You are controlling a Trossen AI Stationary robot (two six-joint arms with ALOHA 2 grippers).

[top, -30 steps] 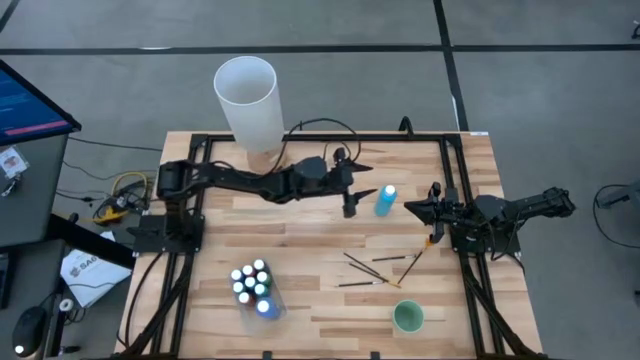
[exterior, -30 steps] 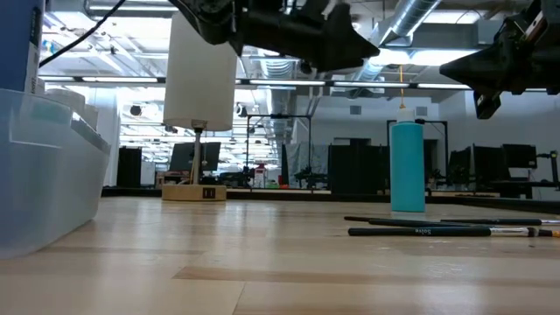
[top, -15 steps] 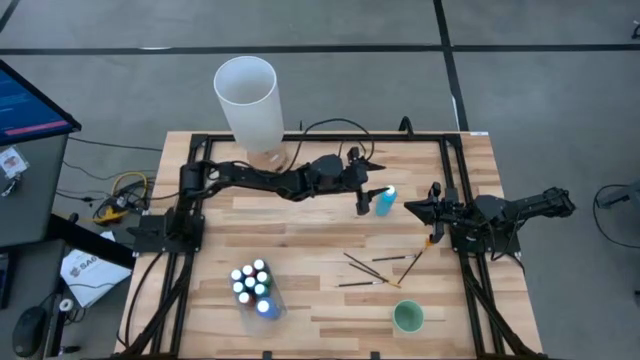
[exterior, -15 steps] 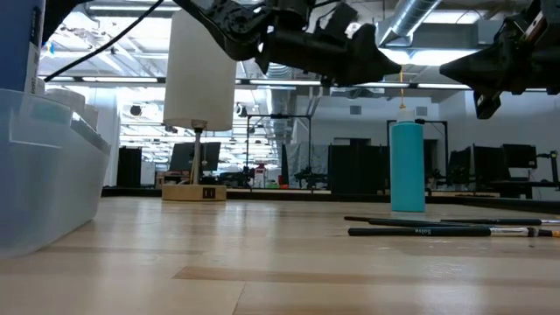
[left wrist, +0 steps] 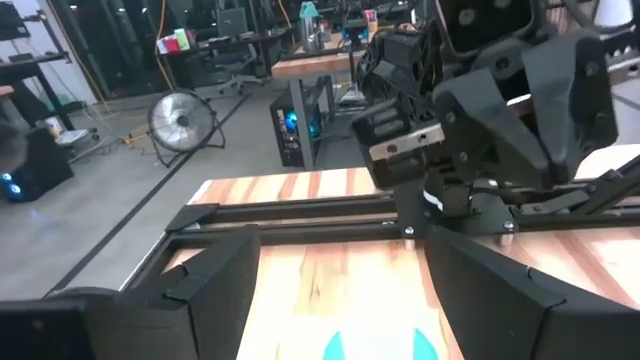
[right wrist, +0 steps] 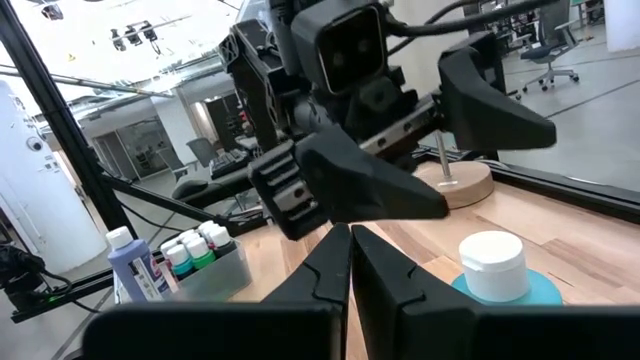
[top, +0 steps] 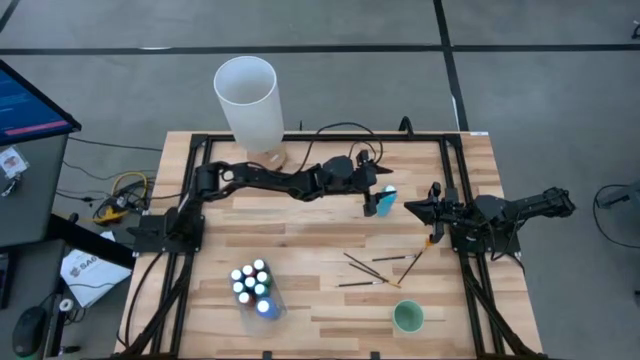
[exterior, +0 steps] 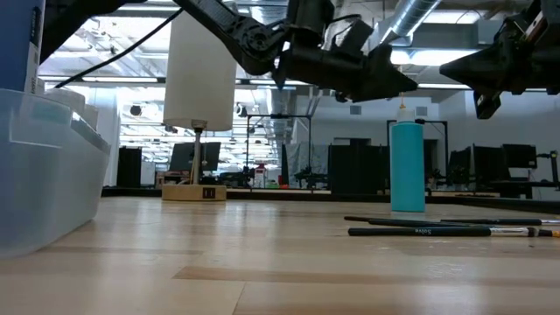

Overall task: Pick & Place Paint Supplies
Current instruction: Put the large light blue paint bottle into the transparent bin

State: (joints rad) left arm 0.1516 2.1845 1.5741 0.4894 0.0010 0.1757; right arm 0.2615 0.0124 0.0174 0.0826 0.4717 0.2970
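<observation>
Left gripper [top: 376, 197], fingers spread, now reached across to straddle the upright teal bottle [top: 386, 199] on the worktop [top: 300, 290], so ready to close; right gripper [top: 413, 208] shut, idle beside.

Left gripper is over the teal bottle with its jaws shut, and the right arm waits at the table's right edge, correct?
Not quite. The left gripper is over the teal bottle, but its jaws are open, not shut: the left wrist view shows both fingers spread wide with the bottle's teal shoulders between them. The right gripper does wait at the table's right edge, shut.
</observation>
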